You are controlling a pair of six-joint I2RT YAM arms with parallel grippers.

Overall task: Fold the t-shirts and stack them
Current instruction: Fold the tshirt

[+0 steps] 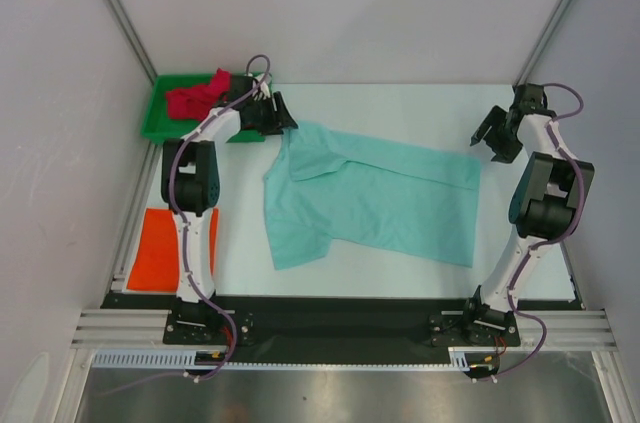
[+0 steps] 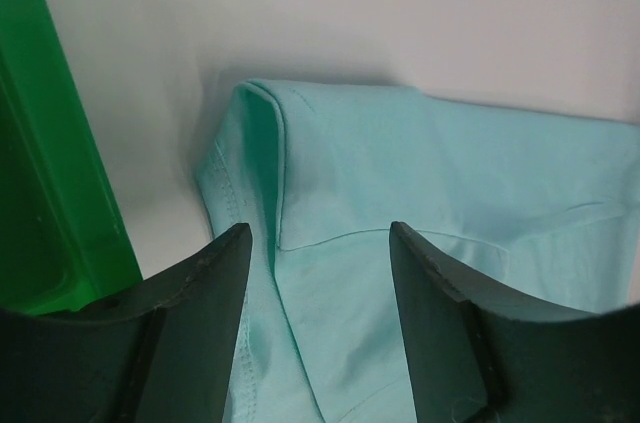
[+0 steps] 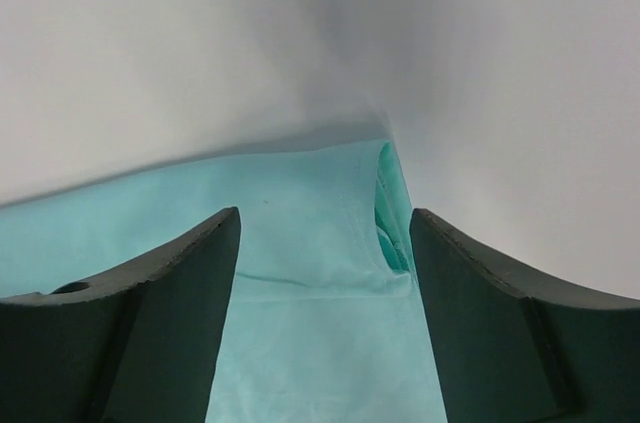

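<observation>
The mint green t-shirt (image 1: 380,198) lies spread across the middle of the table, its far edge folded over. My left gripper (image 1: 283,118) is open above the shirt's far left corner (image 2: 330,183), which lies between its fingers (image 2: 215,283). My right gripper (image 1: 490,143) is open just off the shirt's far right corner (image 3: 330,233). The crimson red t-shirt (image 1: 198,95) lies bunched in the green tray (image 1: 160,118). The bright orange t-shirt (image 1: 158,248) lies folded flat at the near left, beside the left arm.
The green tray's wall (image 2: 50,183) stands close to the left of my left gripper. White enclosure walls rise behind and at both sides. A black strip (image 1: 340,313) runs along the near edge by the arm bases.
</observation>
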